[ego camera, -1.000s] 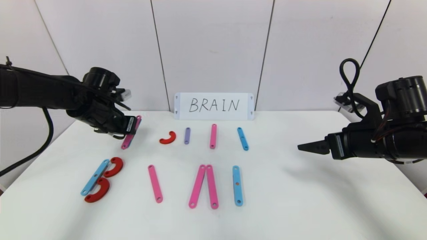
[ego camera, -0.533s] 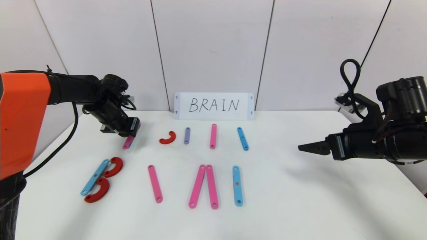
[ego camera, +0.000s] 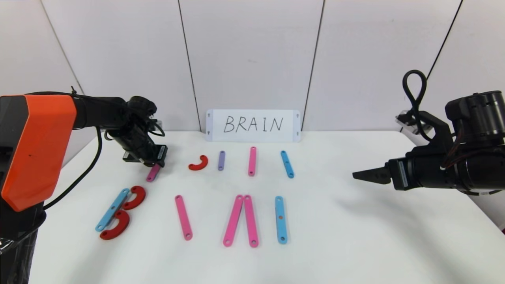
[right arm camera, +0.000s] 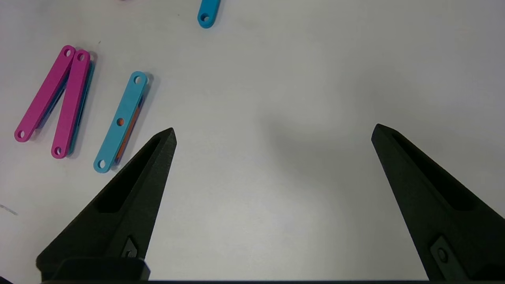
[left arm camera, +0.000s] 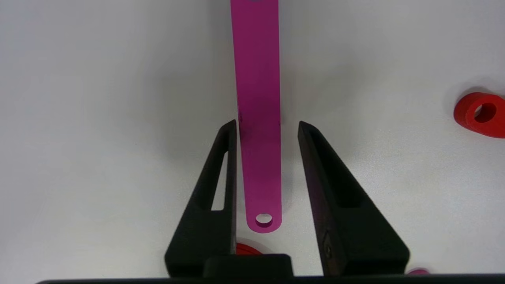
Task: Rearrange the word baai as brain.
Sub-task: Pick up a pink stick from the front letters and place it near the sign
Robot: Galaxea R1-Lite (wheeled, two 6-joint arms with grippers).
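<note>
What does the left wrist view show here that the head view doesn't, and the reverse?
Only the left wrist view shows the left gripper open, its fingers apart on either side of the magenta strip. Only the head view shows the BRAIN card, the lower row of pieces and the right gripper idle above the table. Both show the strip lying under the left gripper.

L gripper (ego camera: pixel 154 162) over pink strip (ego camera: pixel 152 174) at table's (ego camera: pixel 355 236) far left; R gripper (ego camera: pixel 361 174) parked.

Coloured strips (ego camera: pixel 184 217), red curves (ego camera: pixel 134 197), flat
</note>
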